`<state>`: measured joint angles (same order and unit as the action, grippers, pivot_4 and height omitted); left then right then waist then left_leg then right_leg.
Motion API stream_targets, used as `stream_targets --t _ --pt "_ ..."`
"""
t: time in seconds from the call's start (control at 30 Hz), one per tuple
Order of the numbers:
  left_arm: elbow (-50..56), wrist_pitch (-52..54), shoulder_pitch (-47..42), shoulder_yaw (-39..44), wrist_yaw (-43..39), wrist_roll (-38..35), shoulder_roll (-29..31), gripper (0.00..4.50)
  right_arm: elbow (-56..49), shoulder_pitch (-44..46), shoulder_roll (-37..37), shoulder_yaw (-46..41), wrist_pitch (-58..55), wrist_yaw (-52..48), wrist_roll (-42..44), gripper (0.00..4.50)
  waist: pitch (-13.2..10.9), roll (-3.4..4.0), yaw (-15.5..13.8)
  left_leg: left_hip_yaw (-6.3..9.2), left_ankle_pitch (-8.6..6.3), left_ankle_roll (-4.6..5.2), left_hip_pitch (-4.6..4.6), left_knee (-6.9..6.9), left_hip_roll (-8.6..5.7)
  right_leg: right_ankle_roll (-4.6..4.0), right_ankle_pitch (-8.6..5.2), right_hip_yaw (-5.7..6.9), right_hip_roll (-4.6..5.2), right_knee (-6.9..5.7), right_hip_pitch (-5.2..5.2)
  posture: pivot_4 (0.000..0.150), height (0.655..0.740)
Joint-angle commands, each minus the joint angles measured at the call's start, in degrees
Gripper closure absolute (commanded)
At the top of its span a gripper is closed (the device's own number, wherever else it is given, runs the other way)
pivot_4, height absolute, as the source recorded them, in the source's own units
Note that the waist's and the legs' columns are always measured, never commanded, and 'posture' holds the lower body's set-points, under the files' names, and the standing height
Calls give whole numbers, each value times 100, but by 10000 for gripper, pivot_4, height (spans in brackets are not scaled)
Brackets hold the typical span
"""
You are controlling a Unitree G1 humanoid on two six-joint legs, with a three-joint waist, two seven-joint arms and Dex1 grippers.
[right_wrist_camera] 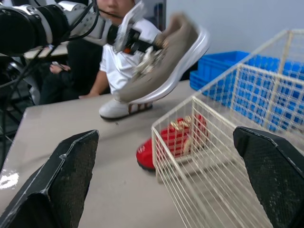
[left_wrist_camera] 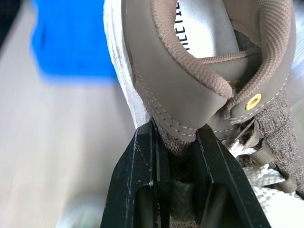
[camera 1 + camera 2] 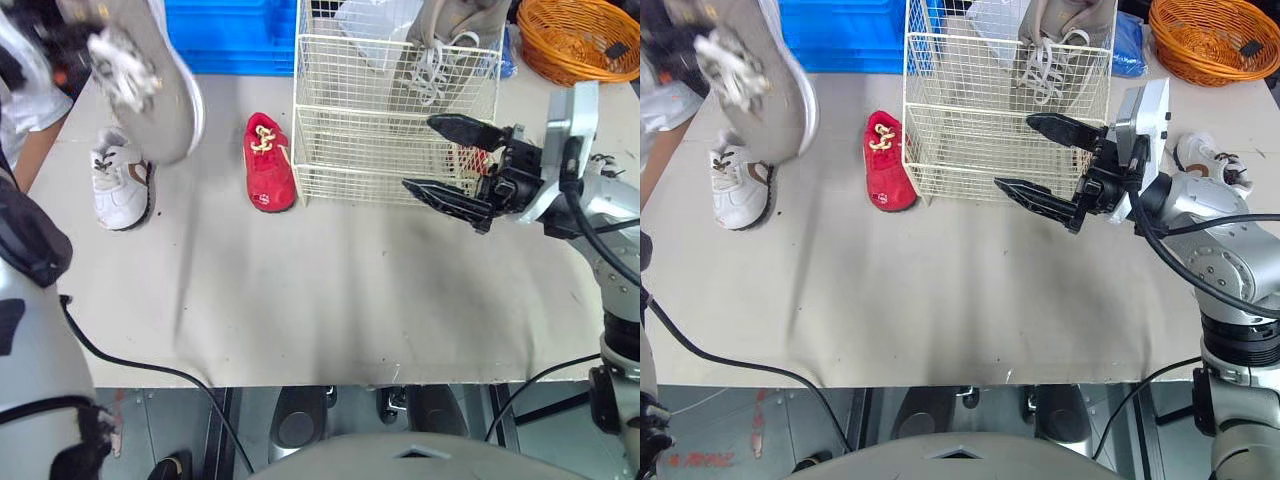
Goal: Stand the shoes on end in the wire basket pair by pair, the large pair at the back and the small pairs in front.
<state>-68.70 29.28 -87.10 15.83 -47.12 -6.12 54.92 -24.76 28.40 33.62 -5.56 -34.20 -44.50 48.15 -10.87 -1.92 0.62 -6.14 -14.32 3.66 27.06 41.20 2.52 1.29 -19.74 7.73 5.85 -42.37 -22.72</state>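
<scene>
The left gripper [image 2: 175, 135] was clamped on the side of the large grey shoe [image 3: 150, 80], with the arm held high at ten o'clock over the table [image 3: 330, 300]. The shoe's long axis ran eleven to five, toe toward five. The right gripper [image 3: 422, 153] hung wide open at three o'clock, fingers aimed toward nine, just before the wire basket [image 3: 395, 120].

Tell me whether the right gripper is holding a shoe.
No: the right gripper is wide open with nothing between its fingers, beside the basket.
</scene>
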Motion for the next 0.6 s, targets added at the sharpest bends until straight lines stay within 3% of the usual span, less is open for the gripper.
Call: stream_targets --t 0.03,0.33,0.6 --pt "772 -411 -330 478 226 -597 -185 42263 -42 182 -76 -349 176 84 163 0 0 0 8 0 0 0 -2 8 -3 0 0 -1 4 -21 -2 1500 6860" --pt "2085 -1696 -342 880 1035 -1299 -1629 42263 14 288 -276 -619 659 587 -211 0 0 -2 -10 6 4 3 -1 32 -11 0 0 -2 10 -51 -1 1500 6860" --pt "2384 -3559 -221 555 1981 -1062 -2884 42263 -191 48 -303 -895 884 1067 -434 0 0 -2 14 6 4 2 -2 20 -15 0 0 4 11 -53 -4 1500 6860"
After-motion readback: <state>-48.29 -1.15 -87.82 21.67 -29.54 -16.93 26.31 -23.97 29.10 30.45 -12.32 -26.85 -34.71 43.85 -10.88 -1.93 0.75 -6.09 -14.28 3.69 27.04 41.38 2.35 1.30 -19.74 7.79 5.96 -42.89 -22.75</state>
